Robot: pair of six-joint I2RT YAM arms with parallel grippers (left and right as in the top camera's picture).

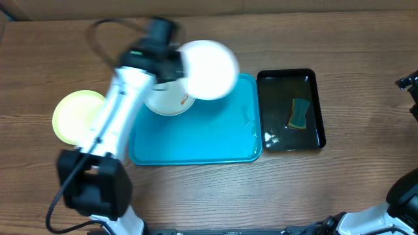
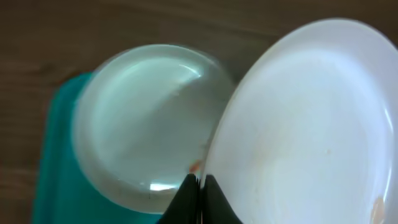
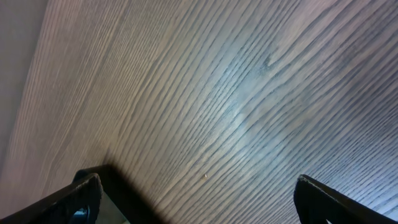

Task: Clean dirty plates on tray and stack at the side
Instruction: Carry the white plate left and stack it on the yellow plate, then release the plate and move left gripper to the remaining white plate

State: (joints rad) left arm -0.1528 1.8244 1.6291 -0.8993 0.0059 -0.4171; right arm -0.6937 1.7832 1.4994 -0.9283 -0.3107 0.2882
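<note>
My left gripper (image 1: 171, 64) is shut on the rim of a plain white plate (image 1: 209, 68) and holds it tilted above the back of the turquoise tray (image 1: 196, 143). In the left wrist view the fingers (image 2: 200, 188) pinch this plate's (image 2: 305, 118) edge; faint orange specks show on it. A second white plate (image 1: 168, 101) with an orange smear lies on the tray's back left, also in the left wrist view (image 2: 146, 118). A yellow-green rimmed plate (image 1: 73, 116) lies on the table left of the tray. My right gripper (image 3: 199, 193) is open and empty over bare wood.
A black basin (image 1: 317, 108) holding water and a green-yellow sponge (image 1: 300, 114) stands right of the tray. The right arm (image 1: 409, 85) sits at the table's far right edge. The left arm crosses over the yellow-green plate.
</note>
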